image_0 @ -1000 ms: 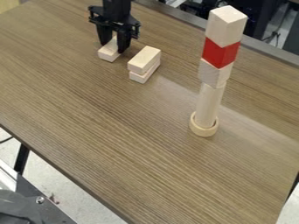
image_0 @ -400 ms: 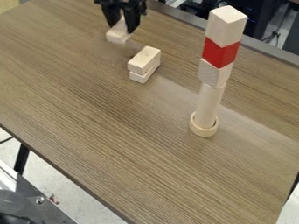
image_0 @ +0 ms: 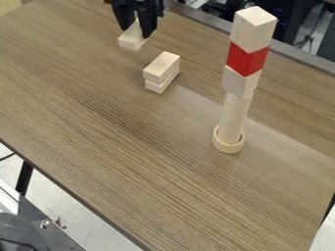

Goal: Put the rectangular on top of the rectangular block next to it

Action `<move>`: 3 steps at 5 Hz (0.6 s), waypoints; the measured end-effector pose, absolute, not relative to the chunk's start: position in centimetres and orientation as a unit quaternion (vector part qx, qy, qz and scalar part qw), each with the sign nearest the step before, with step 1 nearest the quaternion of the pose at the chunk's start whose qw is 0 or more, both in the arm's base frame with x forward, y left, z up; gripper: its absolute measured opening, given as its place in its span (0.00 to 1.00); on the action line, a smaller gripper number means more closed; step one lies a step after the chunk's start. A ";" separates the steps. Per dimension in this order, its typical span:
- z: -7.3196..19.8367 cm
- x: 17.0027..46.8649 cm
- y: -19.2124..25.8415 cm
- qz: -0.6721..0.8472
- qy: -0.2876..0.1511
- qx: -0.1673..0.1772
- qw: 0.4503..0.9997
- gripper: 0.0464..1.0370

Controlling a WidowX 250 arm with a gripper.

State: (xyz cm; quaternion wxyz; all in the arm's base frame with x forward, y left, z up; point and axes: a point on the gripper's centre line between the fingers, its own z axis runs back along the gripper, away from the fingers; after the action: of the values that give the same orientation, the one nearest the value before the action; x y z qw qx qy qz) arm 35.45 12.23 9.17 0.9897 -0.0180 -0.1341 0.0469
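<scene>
At the top, left of centre, my black gripper (image_0: pixel 138 30) is shut on a pale wooden rectangular block (image_0: pixel 132 42) and holds it above the table. In front of it and slightly to the right, two more pale rectangular blocks lie flat, one on the other: the upper block (image_0: pixel 161 67) covers most of the lower block (image_0: pixel 159 87). The held block is apart from this pair.
Right of the pair stands a tall tower on the wooden table (image_0: pixel 131 162): a ring (image_0: pixel 227 145), a cylinder (image_0: pixel 233 117), a pale block (image_0: pixel 239 82), a red block (image_0: pixel 247 59) and a pale top block (image_0: pixel 253 29).
The gripper has lifted the pale block off the table, up and slightly right in the view. The stacked pair and the tower have not moved.
</scene>
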 end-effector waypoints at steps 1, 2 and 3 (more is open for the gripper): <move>9.0 35.8 11.0 0.028 -0.132 -0.011 0.991 0.49; 8.2 35.9 10.6 0.025 -0.122 -0.008 0.992 0.49; 7.4 36.1 10.3 0.022 -0.114 -0.006 0.993 0.49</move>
State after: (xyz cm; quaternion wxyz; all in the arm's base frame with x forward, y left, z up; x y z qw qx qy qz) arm 36.10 10.25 7.42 0.9932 -0.0056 -0.1143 0.0221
